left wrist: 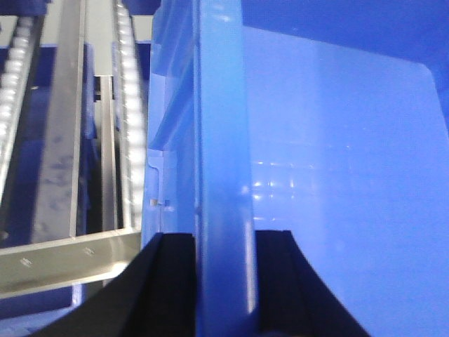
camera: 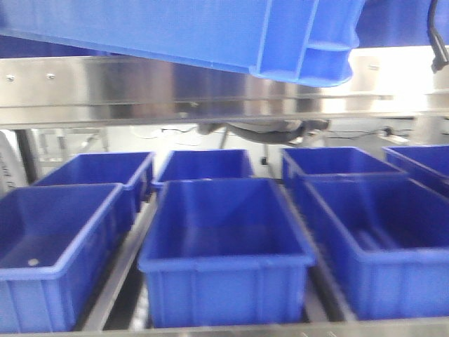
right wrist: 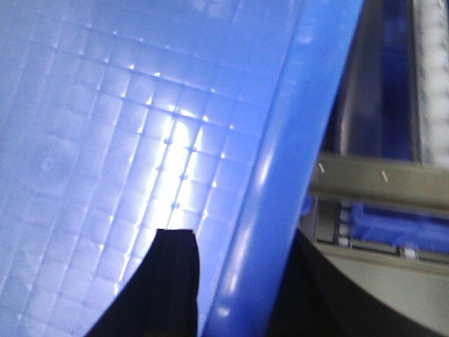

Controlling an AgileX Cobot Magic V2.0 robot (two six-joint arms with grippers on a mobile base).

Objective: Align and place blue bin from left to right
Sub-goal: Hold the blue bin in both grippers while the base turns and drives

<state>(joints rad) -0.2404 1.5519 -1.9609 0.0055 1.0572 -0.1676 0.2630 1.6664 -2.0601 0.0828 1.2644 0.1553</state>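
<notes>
Two grippers, one crate: my left gripper (left wrist: 224, 240) and right gripper (right wrist: 238, 246) each clamp a rim wall of the blue bin (camera: 210, 31). It hangs above the steel shelf beam (camera: 140, 88), over the other blue bins (camera: 224, 239) on the rack. Front view crops its top & left end, showing only side wall, underside and right corner. Long axis runs left-right across frame, right end dipping lower. Wrist views too close, blurred beyond rim.

Steel crossbeam (camera: 175, 88) overhead; roller tracks (left wrist: 130, 105) beside metal rail (left wrist: 59, 140)
</notes>
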